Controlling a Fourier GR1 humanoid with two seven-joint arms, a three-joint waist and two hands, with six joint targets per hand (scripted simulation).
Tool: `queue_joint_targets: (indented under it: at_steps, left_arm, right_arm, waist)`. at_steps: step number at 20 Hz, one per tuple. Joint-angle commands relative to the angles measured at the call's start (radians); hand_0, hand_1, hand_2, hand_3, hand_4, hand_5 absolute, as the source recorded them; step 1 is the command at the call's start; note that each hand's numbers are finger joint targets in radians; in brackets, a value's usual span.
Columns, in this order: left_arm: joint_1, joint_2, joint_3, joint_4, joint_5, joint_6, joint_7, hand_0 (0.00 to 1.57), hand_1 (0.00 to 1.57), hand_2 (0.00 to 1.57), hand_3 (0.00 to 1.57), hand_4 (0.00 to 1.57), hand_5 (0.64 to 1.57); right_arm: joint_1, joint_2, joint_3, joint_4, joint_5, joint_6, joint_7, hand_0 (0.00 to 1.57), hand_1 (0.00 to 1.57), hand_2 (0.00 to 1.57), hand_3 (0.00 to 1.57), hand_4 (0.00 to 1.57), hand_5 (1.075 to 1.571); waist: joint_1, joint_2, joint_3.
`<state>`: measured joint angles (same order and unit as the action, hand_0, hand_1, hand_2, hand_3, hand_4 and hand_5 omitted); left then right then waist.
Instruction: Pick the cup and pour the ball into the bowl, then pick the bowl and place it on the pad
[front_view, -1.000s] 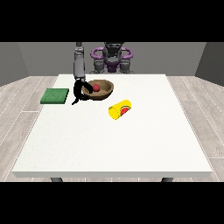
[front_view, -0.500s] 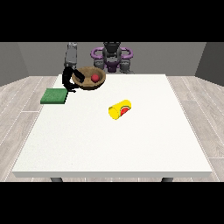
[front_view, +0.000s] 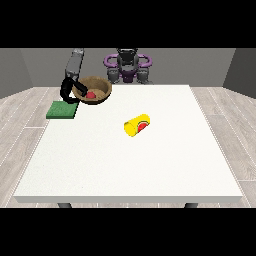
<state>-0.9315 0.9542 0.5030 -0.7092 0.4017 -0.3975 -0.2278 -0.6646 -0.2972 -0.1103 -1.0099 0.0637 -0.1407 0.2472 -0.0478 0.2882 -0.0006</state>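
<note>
The bowl (front_view: 95, 90) looks stiff and light, probably wooden, with a thin rim that suits a pinch at its edge. It hangs tilted above the table's (front_view: 150, 170) far left corner, a red ball (front_view: 91, 94) inside. The hand at the view's left (front_view: 68, 90) curls round the bowl's left rim. The pad (front_view: 62, 109) lies just below and to the left; the cup (front_view: 137, 125) lies on its side mid-table.

Brown bowl (front_view: 95, 90) w/ red ball (front_view: 91, 94) in robot hand (front_view: 68, 89) at view's left, near green pad (front_view: 62, 110)
</note>
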Motion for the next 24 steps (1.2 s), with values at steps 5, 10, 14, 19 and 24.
queue_joint_targets:
  at_steps: [5,10,14,19,24]
  left_arm:
    - [0.006,-0.029,-0.014,-0.092,0.011,0.057,0.022,0.0,0.0,0.0,0.0,0.0,1.531]
    - [-0.002,0.002,-0.005,-0.128,0.031,0.037,0.032,0.0,0.0,0.0,0.0,0.0,1.534]
    - [0.007,0.01,-0.008,-0.181,0.04,0.044,0.051,0.0,0.0,0.0,0.0,0.15,1.533]
    - [-0.068,0.06,-0.006,-0.224,0.085,0.063,0.17,0.0,0.0,0.0,0.0,0.13,1.533]
    - [-0.034,0.02,-0.002,-0.299,0.102,0.087,0.137,0.0,0.0,0.0,0.0,0.0,1.528]
  right_arm:
    - [0.04,-0.168,-0.108,0.154,-0.031,0.122,-0.207,1.57,1.57,1.57,1.57,1.31,1.533]
    - [-0.01,-0.262,-0.212,0.248,-0.104,0.199,-0.279,1.57,1.57,1.57,1.17,1.29,1.534]
    - [-0.013,-0.305,-0.246,0.338,-0.136,0.283,-0.342,1.57,1.57,1.57,0.93,1.29,1.543]
    - [-0.042,-0.35,-0.24,0.413,-0.085,0.257,-0.4,1.57,1.57,1.57,0.39,1.3,1.547]
    - [-0.055,-0.403,-0.26,0.472,-0.085,0.299,-0.489,1.57,1.57,1.57,0.58,1.25,1.559]
  waist:
    - [0.003,0.035,0.0021]
    - [0.031,0.09,0.0021]
    - [0.049,0.111,0.0025]
    - [0.045,0.147,0.0031]
    - [0.051,0.189,0.0024]
